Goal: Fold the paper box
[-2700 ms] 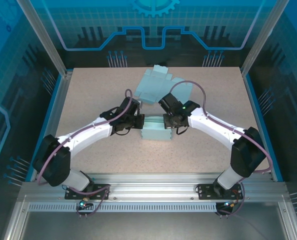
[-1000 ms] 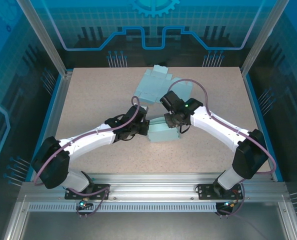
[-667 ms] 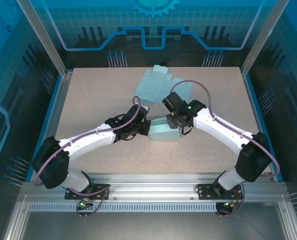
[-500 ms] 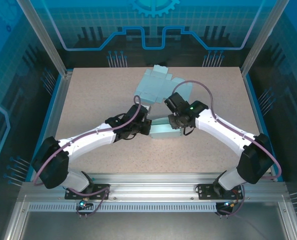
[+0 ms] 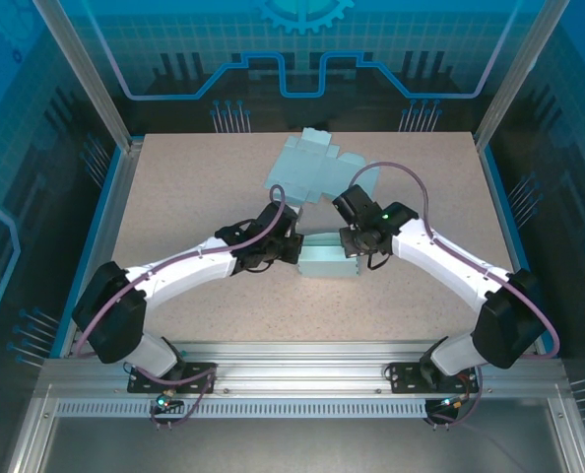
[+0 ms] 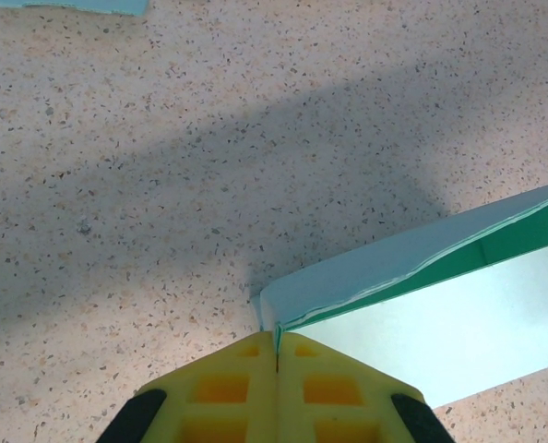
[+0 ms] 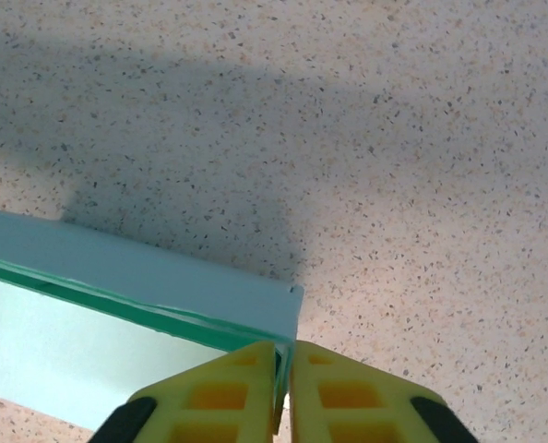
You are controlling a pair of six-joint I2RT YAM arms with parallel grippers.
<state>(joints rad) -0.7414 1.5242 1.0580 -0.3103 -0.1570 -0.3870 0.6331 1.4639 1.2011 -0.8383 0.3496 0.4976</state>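
Having eased open a little, the right fingers (image 7: 267,365) now stand slightly apart around the thin end wall of the paper box (image 5: 327,260), where a moment ago they were nearly shut. The left fingers (image 6: 269,355) have not let go. They stay pressed together on the wall's edge at the opposite corner, the paper caught between their yellow tips. The box has also slid a little toward 3 o'clock over the past few seconds, and the left arm has stretched out to follow it.

With one end pinched, the half-formed box looks ready for its walls to be pulled or creased into shape, so the fold seems under way rather than finished.

The box rests on the counter (image 5: 174,197) near the middle, slightly toward 6 o'clock, and a flat sheet (image 5: 307,169) of the same pale teal card lies just beyond it at 12 o'clock.

From its base at 7 o'clock the left arm reaches low and long, wrist aimed toward 3 o'clock. The right arm bows outward from its base at 5 o'clock, elbow swung wide, wrist aimed back toward 9 o'clock.
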